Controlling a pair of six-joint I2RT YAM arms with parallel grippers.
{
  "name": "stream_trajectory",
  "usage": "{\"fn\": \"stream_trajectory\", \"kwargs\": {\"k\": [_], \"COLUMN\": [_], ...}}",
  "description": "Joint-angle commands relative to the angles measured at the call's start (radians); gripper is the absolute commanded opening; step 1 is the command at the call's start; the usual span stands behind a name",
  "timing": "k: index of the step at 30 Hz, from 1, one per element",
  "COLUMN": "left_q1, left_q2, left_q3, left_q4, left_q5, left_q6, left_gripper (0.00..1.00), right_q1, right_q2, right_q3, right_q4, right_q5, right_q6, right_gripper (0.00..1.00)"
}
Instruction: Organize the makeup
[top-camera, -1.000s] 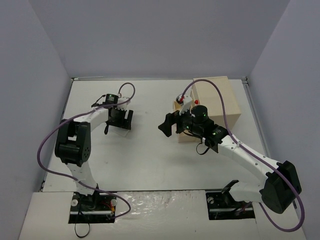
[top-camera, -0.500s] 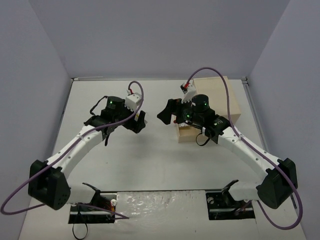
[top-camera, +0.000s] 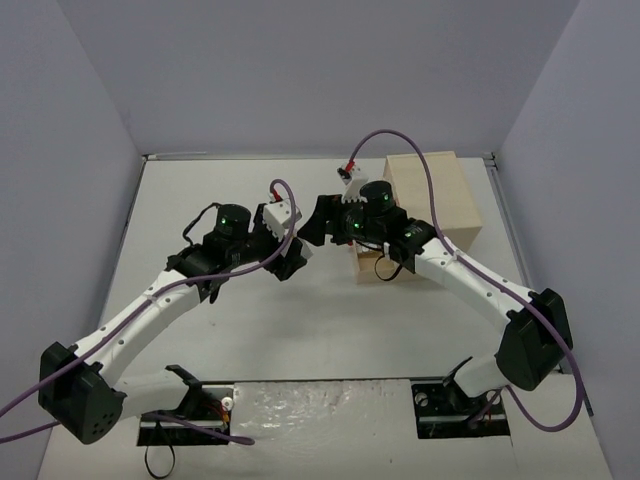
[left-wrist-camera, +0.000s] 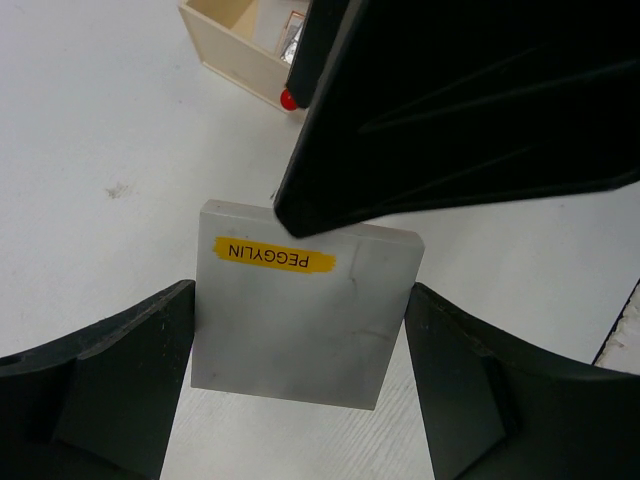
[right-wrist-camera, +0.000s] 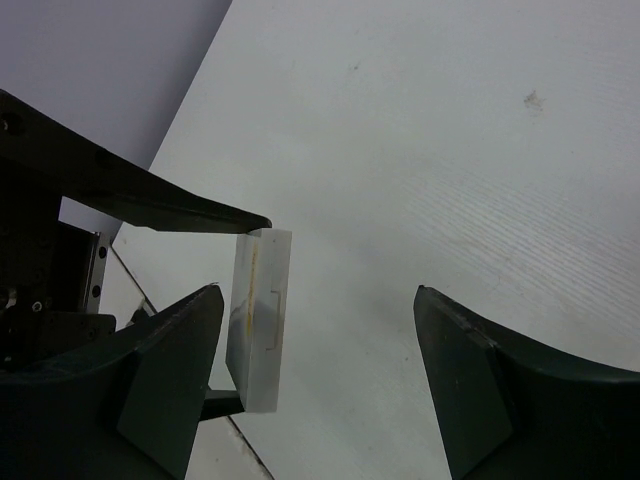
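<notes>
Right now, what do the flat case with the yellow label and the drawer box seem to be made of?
The flat case is probably plastic: pale grey-white, smooth, with a satin sheen and faint scuffs. Its yellow label looks like a paper or vinyl sticker. The drawer box looks like unpainted light wood or plywood: matte beige with thick flat walls.

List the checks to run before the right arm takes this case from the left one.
1. Left gripper clamped on the white case: ok.
2. Case between the right gripper fingers: ok, edge-on and close to one finger.
3. Right fingers closed on the case: not ok, there is a wide gap on one side.
4. Right finger clear of the left fingers: cannot tell, because it overlaps the case's top in the left wrist view.
5. Drawer with the red knob open: ok.
</notes>
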Motion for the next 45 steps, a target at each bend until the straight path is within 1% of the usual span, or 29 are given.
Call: {"fn": "stream_trajectory", "kwargs": {"k": [1, 7, 10, 11, 13, 15, 17, 18, 20, 23, 25, 28, 30, 31, 32, 33, 36, 37, 38, 41, 44, 45], "left_q1": [-0.020, -0.023, -0.022, -0.022, -0.023, -0.023, -0.023, -0.023, -0.022, -0.023, -0.023, -0.023, -0.023, -0.023, -0.022, -0.022, -0.016, -0.013, -0.009, 0.027, 0.084, 0.106], "left_q2": [-0.026, -0.010, -0.004, -0.004, -0.001, 0.002, 0.005, 0.007, 0.011, 0.015, 0.018, 0.019, 0.017, 0.015, 0.014, 0.011, -0.007, -0.013, -0.020, -0.044, -0.047, -0.045], "left_q3": [0.065, 0.067, 0.070, 0.071, 0.071, 0.074, 0.074, 0.074, 0.076, 0.078, 0.076, 0.076, 0.075, 0.076, 0.078, 0.081, 0.092, 0.093, 0.094, 0.100, 0.111, 0.111], "left_q4": [0.099, 0.120, 0.129, 0.130, 0.137, 0.137, 0.135, 0.134, 0.131, 0.119, 0.112, 0.107, 0.100, 0.095, 0.087, 0.080, 0.038, 0.036, 0.027, -0.047, -0.101, -0.112], "left_q5": [0.026, 0.029, 0.035, 0.036, 0.038, 0.042, 0.043, 0.043, 0.040, 0.034, 0.026, 0.010, -0.010, -0.027, -0.048, -0.075, -0.179, -0.185, -0.204, -0.363, -0.427, -0.456], "left_q6": [0.047, 0.058, 0.056, 0.055, 0.055, 0.056, 0.056, 0.056, 0.056, 0.054, 0.045, 0.023, 0.009, -0.001, -0.011, -0.021, -0.045, -0.058, -0.078, -0.106, -0.126, -0.142], "left_gripper": [0.46, 0.46, 0.46, 0.46, 0.46, 0.46, 0.46, 0.46, 0.46, 0.52, 0.59, 0.72, 0.88, 0.92, 0.95, 0.97, 0.97, 0.97, 0.97, 0.97, 0.97, 0.97], "right_q1": [0.022, 0.047, 0.051, 0.053, 0.056, 0.057, 0.057, 0.057, 0.058, 0.059, 0.059, 0.057, 0.057, 0.057, 0.056, 0.055, 0.053, 0.048, 0.047, 0.039, 0.039, 0.039], "right_q2": [0.018, 0.037, 0.045, 0.047, 0.049, 0.052, 0.050, 0.048, 0.043, 0.033, 0.025, 0.011, 0.001, -0.004, -0.008, -0.013, -0.018, -0.019, -0.018, -0.013, 0.018, 0.033], "right_q3": [0.055, 0.063, 0.054, 0.054, 0.047, 0.047, 0.047, 0.045, 0.042, 0.043, 0.046, 0.050, 0.056, 0.059, 0.061, 0.064, 0.076, 0.077, 0.077, 0.084, 0.101, 0.107], "right_q4": [0.055, 0.059, 0.062, 0.063, 0.072, 0.073, 0.074, 0.074, 0.074, 0.064, 0.049, 0.021, -0.011, -0.030, -0.051, -0.072, -0.153, -0.157, -0.167, -0.191, -0.191, -0.193], "right_q5": [-0.047, -0.071, -0.083, -0.084, -0.093, -0.100, -0.099, -0.097, -0.087, -0.066, -0.043, 0.012, 0.077, 0.119, 0.168, 0.229, 0.452, 0.500, 0.508, 0.719, 0.817, 0.873], "right_q6": [0.016, 0.009, 0.011, 0.012, 0.011, 0.003, 0.001, -0.002, -0.008, -0.024, -0.039, -0.067, -0.098, -0.116, -0.135, -0.158, -0.222, -0.225, -0.236, -0.296, -0.337, -0.346], "right_gripper": [0.72, 0.64, 0.56, 0.52, 0.37, 0.26, 0.13, 0.08, 0.04, 0.00, 0.00, 0.00, 0.00, 0.00, 0.00, 0.00, 0.00, 0.00, 0.00, 0.00, 0.00, 0.00]}}
